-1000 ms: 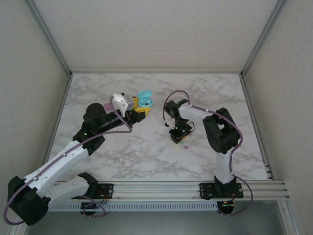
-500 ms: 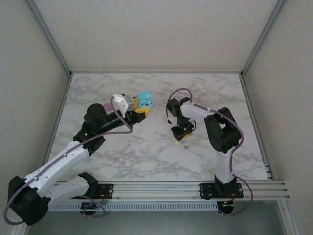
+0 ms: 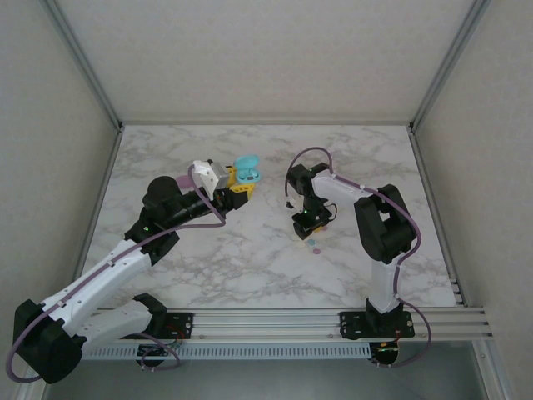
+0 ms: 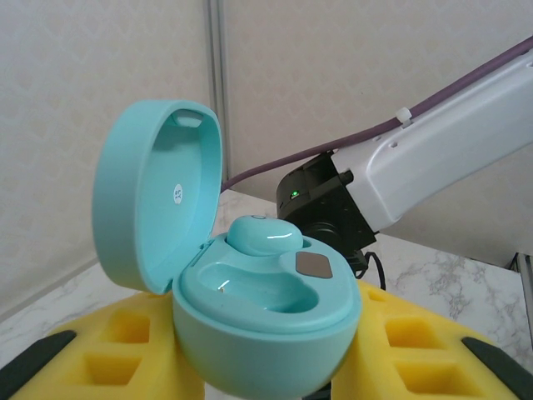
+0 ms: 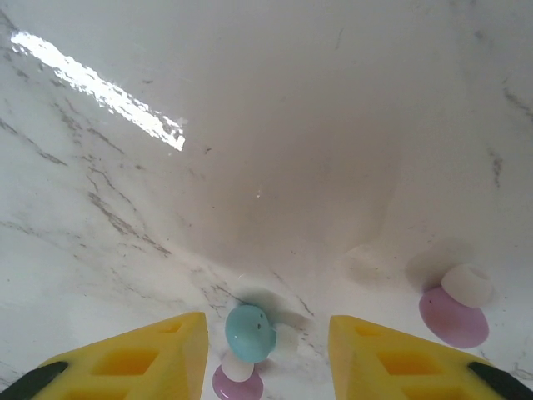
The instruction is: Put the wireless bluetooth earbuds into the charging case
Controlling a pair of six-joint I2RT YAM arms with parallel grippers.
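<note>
My left gripper (image 3: 236, 190) is shut on the teal charging case (image 4: 266, 312), held up off the table with its lid (image 4: 154, 196) open. One teal earbud (image 4: 265, 235) sits in the case's far socket, and the near socket (image 4: 250, 287) is empty. My right gripper (image 5: 267, 323) points down at the table, open, its yellow fingers (image 5: 137, 362) on either side of a loose teal earbud (image 5: 250, 332). That earbud lies against a pink earbud (image 5: 236, 385). A second pink earbud (image 5: 454, 315) with a white tip lies outside the right finger. From above, the loose earbuds (image 3: 313, 244) lie just below the right gripper (image 3: 305, 227).
The marble table (image 3: 250, 258) has open room in front of and to the left of the earbuds. A mauve round object (image 3: 181, 181) shows beside the left arm's wrist. Metal frame posts (image 3: 92, 83) and walls bound the table on three sides.
The right gripper has shifted slightly up and to the right over the loose earbuds. The left arm and the case have stayed still.
</note>
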